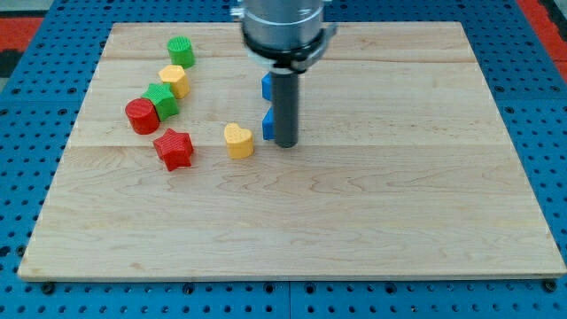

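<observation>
My tip (285,143) has open worktop (399,204) toward the view's right and bottom. Two blue blocks (267,85) (267,124) touch the rod's left side; the yellow heart (237,141) sits near, leftward, before the far-left cluster.

A pale wooden board (354,221) lies on a blue perforated table (18,177), evenly lit.

Eight blocks on the wooden board (399,221) — two red (141,116) (174,148), two green (181,51) (162,100), two yellow (174,81) (237,140), two blue (267,85) (267,125) — and one dark rod (285,108).
</observation>
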{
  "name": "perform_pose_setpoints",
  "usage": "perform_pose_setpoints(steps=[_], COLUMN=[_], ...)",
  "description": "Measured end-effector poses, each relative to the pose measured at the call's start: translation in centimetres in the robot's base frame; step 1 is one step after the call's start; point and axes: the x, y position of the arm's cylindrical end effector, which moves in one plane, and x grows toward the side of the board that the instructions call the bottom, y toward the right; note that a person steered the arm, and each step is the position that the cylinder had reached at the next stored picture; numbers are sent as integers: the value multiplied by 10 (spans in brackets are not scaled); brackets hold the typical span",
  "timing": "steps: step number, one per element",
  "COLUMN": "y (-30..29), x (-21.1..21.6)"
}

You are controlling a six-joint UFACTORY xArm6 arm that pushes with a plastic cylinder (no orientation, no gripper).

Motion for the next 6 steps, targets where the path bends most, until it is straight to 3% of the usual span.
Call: perform_pose_setpoints(steps=[2,3,4,5,6], y=[-70,-39,-12,-28,6], x=[-16,-45,-40,17,86])
